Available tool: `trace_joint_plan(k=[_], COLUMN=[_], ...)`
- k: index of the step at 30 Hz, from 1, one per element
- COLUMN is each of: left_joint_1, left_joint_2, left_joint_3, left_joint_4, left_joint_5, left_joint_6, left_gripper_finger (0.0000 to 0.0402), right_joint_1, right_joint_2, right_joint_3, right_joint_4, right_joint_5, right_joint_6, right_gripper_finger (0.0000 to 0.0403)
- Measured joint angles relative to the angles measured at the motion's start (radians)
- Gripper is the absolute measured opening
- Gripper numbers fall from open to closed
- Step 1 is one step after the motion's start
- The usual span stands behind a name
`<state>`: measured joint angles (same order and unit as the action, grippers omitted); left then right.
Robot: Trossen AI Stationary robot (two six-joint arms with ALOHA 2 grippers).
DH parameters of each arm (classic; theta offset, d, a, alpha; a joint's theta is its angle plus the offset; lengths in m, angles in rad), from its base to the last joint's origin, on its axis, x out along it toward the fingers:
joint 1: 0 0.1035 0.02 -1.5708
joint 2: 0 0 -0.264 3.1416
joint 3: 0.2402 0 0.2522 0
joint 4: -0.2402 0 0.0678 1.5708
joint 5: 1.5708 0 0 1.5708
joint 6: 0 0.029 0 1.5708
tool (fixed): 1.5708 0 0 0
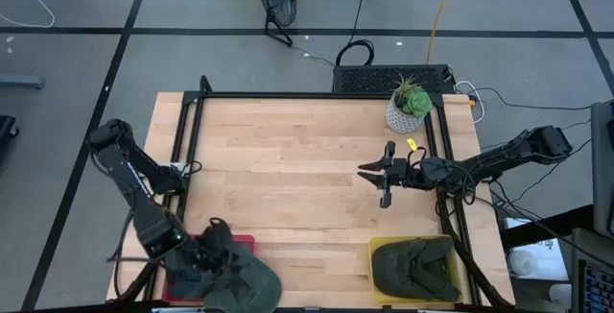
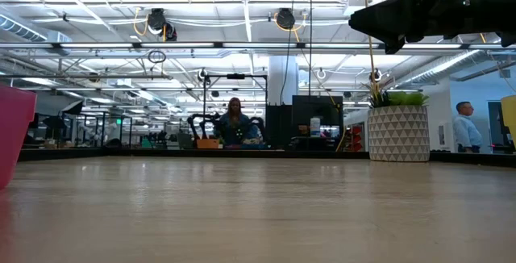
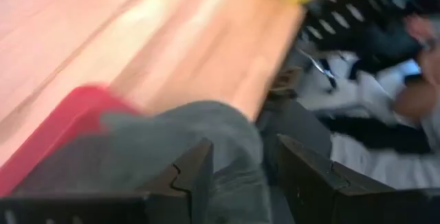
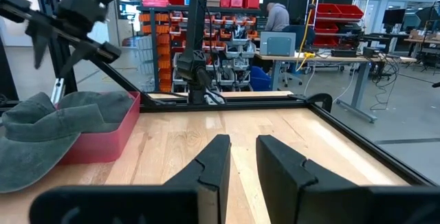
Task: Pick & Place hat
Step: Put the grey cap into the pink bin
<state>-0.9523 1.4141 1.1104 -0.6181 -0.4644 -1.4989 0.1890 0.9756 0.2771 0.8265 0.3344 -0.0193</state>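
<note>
The left claw [image 1: 216,251] is seen in the high view at the tabletop's [image 1: 288,159] near left corner, over the red bin [image 1: 240,244]. A dark green hat [image 1: 245,279] is draped over that bin, its brim spilling past the bin's right edge. In the left wrist view the two fingers [image 3: 192,176] stand apart with the hat's grey-green cloth [image 3: 234,148] bunched between them — whether the cloth is actually pinched cannot be told, as the picture is smeared.

The right claw [image 1: 384,174] is held above the right-centre of the tabletop, pointed toward the left side. In the right wrist view its fingers [image 4: 213,162] are narrowly parted, with nothing between them. The hat [image 4: 41,138] and red bin [image 4: 103,138] are seen from there across the wood.

A yellow bin [image 1: 384,251] sits at the near right corner, and a second dark green hat [image 1: 417,267] lies inside it. A potted plant [image 1: 408,107] in a patterned white pot stands near the far right corner — it also shows in the low view [image 2: 397,130], with the red bin's wall [image 2: 12,134] at the edge. People are visible in the room beyond.
</note>
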Motion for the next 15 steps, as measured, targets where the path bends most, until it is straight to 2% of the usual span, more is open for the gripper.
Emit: trace_joint_plan(k=[3,5,7,11,15], left_joint_1=[0.036,0.061,0.08,0.115,0.149], left_joint_2=[-0.002,-0.001,-0.001,-0.001,0.002], left_joint_3=[0.0,0.0,0.0,0.001,0.066], left_joint_4=[0.048,0.028,0.01,0.006,-0.117], left_joint_5=[0.108,0.2,0.248,0.254,0.25], left_joint_6=[0.178,0.264,0.388,0.666,0.935], left_gripper_finger=[0.0152,0.0152,0.0152,0.0152,0.0152], right_joint_1=[0.0,0.0,0.0,0.0,0.0], right_joint_2=[0.0,0.0,0.0,0.0,0.0], right_joint_3=[0.0,0.0,0.0,0.0,0.0], right_joint_4=[0.0,0.0,-0.001,-0.006,-0.007], right_joint_5=[0.0,0.0,0.0,0.0,0.001], right_joint_6=[0.0,0.0,0.0,0.0,-0.005], right_gripper_finger=[0.0059,0.0059,0.0059,0.0059,0.0059])
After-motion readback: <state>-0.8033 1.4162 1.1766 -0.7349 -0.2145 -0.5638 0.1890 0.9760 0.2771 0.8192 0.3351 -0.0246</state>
